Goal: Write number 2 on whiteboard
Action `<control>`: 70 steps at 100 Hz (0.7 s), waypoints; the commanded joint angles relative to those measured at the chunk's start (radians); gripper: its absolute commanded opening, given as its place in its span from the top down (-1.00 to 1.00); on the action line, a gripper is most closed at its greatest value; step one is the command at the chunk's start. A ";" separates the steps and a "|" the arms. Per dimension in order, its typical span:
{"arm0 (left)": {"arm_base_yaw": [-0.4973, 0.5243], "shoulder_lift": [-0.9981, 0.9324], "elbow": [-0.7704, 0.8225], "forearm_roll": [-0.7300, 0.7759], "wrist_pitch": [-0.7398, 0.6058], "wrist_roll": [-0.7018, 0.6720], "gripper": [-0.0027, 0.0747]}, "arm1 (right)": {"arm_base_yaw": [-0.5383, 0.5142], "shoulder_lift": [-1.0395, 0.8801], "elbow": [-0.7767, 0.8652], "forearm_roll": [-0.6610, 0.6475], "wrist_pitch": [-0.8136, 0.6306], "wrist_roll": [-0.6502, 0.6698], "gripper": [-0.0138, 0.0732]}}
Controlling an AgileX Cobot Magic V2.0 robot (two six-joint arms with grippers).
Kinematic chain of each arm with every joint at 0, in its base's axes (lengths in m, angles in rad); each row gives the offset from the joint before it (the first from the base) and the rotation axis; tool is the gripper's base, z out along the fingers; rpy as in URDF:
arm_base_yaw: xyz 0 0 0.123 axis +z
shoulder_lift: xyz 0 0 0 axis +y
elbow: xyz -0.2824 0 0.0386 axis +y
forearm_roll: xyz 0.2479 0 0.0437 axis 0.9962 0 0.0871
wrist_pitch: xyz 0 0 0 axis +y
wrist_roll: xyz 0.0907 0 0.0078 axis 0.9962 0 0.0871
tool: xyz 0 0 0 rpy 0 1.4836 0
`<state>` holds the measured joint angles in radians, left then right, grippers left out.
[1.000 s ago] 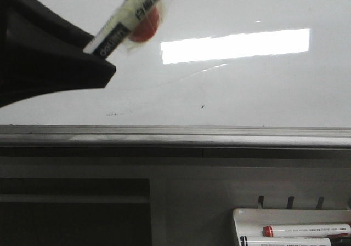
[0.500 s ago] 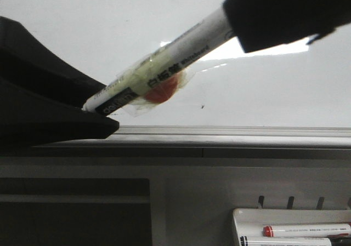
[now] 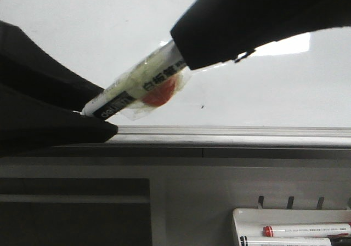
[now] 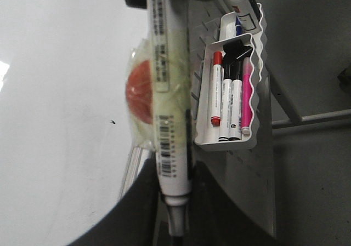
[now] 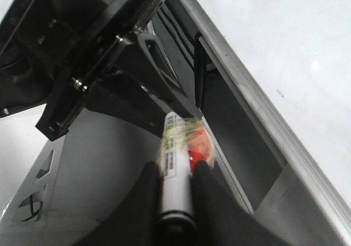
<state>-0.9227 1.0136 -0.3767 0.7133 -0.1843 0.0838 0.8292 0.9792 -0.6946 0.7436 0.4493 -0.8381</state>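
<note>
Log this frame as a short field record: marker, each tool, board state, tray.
marker: white whiteboard marker wrapped in clear tape with a red disc, held at both ends
left tool: shut on marker's lower end
right tool: fingers closed around marker's other end
whiteboard: glossy, only small dark specks; no digit drawn yet
marker tray: white, below the board, holds red, black and pink markers
stage: marker gripped between the two arms in front of the board's lower rim
</note>
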 commanded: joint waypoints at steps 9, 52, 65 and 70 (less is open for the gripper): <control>-0.007 -0.022 -0.028 -0.022 -0.092 -0.008 0.97 | 0.001 -0.006 -0.038 0.034 -0.008 -0.015 0.85; -0.007 -0.320 -0.044 -0.295 0.037 -0.008 -0.25 | 0.001 -0.006 -0.039 0.041 -0.040 -0.015 0.85; -0.002 -0.454 -0.044 -0.314 0.152 -0.008 0.05 | 0.001 -0.006 -0.040 0.041 -0.105 -0.015 0.85; 0.003 -0.493 -0.044 -0.314 0.184 -0.008 0.36 | 0.001 -0.006 -0.040 0.041 -0.153 -0.015 0.85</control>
<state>-0.9227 0.5791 -0.3881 0.4248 0.0000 0.0838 0.8298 0.9811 -0.7044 0.7670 0.4101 -0.8430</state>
